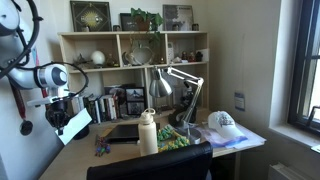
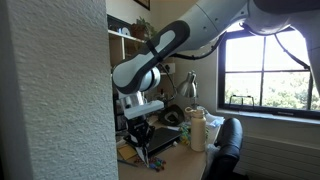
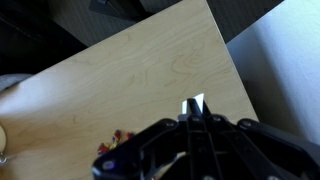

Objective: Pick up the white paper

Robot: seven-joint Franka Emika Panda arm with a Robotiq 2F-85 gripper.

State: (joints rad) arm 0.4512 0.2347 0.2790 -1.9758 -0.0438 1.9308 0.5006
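The white paper (image 1: pixel 76 126) is a thin plain sheet hanging tilted from my gripper (image 1: pixel 60 116), above the left end of the wooden desk (image 1: pixel 120 152). In the wrist view my gripper's fingers (image 3: pixel 195 116) are pressed together on it. Only a small white sliver of the paper (image 3: pixel 193 103) shows above the fingertips, with the desk top (image 3: pixel 130 70) well below. In an exterior view the gripper (image 2: pixel 140 130) hangs above the desk; I can make out the sheet there.
A white bottle (image 1: pixel 148 132) (image 2: pixel 197 128) stands mid-desk. A white baseball cap (image 1: pixel 222 122) lies on pale papers (image 1: pixel 240 138) at the right end. A desk lamp (image 1: pixel 185 85), a bookshelf (image 1: pixel 130 60) and a chair back (image 1: pixel 150 165) surround the desk.
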